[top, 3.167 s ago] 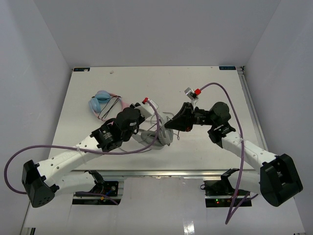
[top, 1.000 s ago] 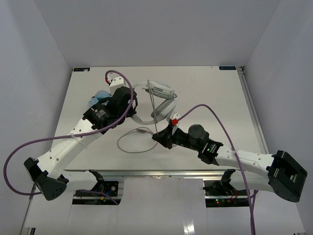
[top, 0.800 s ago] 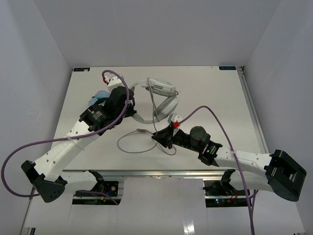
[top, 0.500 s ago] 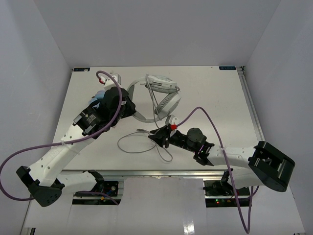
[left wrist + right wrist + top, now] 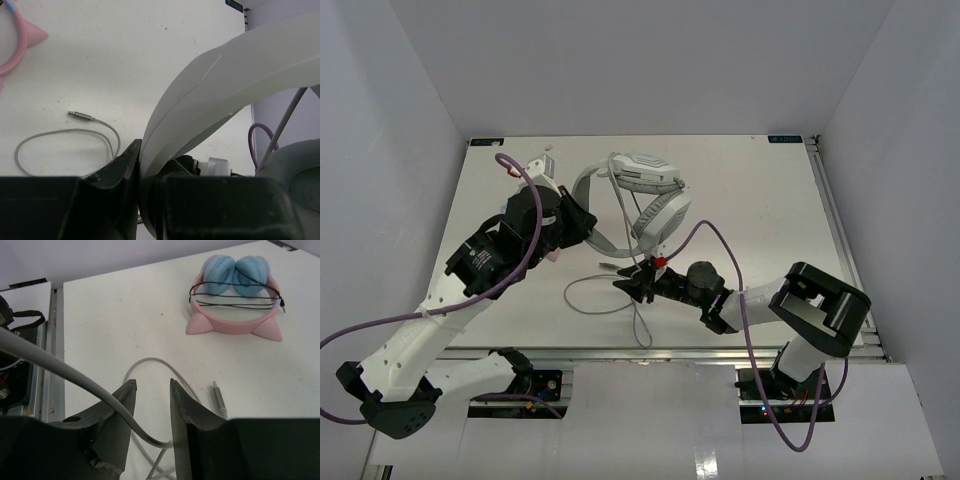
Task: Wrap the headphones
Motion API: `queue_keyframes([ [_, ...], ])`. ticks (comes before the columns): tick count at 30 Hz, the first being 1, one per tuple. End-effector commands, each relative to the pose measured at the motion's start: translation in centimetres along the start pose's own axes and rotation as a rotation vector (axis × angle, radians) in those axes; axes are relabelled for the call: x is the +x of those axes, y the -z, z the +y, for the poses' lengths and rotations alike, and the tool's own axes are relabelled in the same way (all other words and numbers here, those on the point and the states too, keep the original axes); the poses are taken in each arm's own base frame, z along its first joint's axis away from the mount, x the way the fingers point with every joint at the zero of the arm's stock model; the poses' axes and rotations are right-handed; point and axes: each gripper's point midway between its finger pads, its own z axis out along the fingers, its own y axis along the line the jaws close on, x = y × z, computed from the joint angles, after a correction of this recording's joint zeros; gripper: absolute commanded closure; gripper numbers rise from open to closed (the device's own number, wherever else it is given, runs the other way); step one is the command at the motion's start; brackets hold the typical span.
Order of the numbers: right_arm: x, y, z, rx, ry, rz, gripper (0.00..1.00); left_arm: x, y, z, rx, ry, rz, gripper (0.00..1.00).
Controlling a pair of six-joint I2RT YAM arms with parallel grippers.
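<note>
The white-and-grey headphones (image 5: 642, 196) hang in the air above the table's middle. My left gripper (image 5: 586, 224) is shut on their headband (image 5: 225, 75), which fills the space between its jaws (image 5: 150, 160). One grey ear cup (image 5: 296, 176) shows at the right edge of the left wrist view. The thin grey cable (image 5: 638, 255) drops to a loose loop (image 5: 592, 296) on the table, its plug (image 5: 218, 399) lying flat. My right gripper (image 5: 628, 286) is low over that loop and open (image 5: 152, 385). The cable (image 5: 90, 382) crosses its left finger and sags through the gap, not pinched.
A pink-and-blue headset (image 5: 235, 305) with thin dark cord around it lies at the back left, mostly behind my left arm in the top view. The table's near edge and metal rail (image 5: 56, 340) are close behind the right gripper.
My left arm lifted and turned the headphones, which now hang higher. My right gripper slid left along the cable and opened its jaws, so the cable lies loose between them.
</note>
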Motion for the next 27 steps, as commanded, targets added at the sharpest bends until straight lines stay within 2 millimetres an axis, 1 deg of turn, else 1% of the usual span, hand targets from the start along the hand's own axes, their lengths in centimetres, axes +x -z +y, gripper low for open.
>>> queue_keyframes([
  [1,-6.2,-1.2,0.2,-0.052,0.060,-0.271,0.60,-2.1,1.9,-3.1,0.156,0.100,-0.058,1.00],
  [4,-6.1,-1.2,0.0,-0.067,0.036,-0.295,0.62,-2.2,2.4,-3.6,0.189,0.110,-0.056,1.00],
  [6,-5.6,-1.4,-0.4,-0.078,0.014,-0.296,0.70,-2.0,2.9,-4.2,0.230,0.115,-0.040,1.00],
  [8,-5.2,-1.4,-0.7,-0.082,-0.019,-0.301,0.75,-1.8,3.2,-4.7,0.263,0.110,-0.026,1.00],
  [10,-5.0,-1.0,-2.3,-0.078,-0.102,-0.314,0.90,-1.1,3.9,-5.8,0.338,0.081,0.013,1.00],
  [11,-5.1,-0.5,-3.4,-0.072,-0.128,-0.325,0.92,-0.9,4.3,-6.2,0.368,0.031,0.028,1.00],
  [12,-5.4,0.2,-4.7,-0.064,-0.145,-0.337,0.92,-0.8,4.5,-6.6,0.395,-0.037,0.039,1.00],
  [13,-5.6,0.9,-6.1,-0.045,-0.175,-0.342,0.92,-0.5,4.4,-6.3,0.384,-0.095,0.055,1.00],
  [14,-5.6,1.8,-7.5,-0.021,-0.214,-0.344,0.92,-0.1,4.1,-5.6,0.351,-0.149,0.075,1.00],
  [15,-5.8,2.5,-8.5,-0.009,-0.239,-0.344,0.92,-0.1,4.0,-5.0,0.320,-0.190,0.077,1.00],
  [18,-6.1,4.3,-10.3,0.012,-0.277,-0.340,0.92,-2.0,4.2,-3.3,0.223,-0.245,0.005,1.00],
  [20,-6.2,5.3,-11.3,0.022,-0.299,-0.334,0.92,-3.8,4.3,-1.4,0.107,-0.227,-0.078,1.00],
  [22,-6.0,5.9,-11.7,0.030,-0.317,-0.325,0.92,-6.2,5.1,0.0,0.026,-0.166,-0.195,1.00],
  [24,-5.5,6.2,-11.5,0.028,-0.324,-0.312,0.92,-7.9,5.7,0.5,0.000,-0.104,-0.289,1.00],
  [27,-4.8,6.0,-11.2,0.014,-0.335,-0.293,0.92,-10.7,7.8,0.3,0.015,0.005,-0.406,1.00],
])
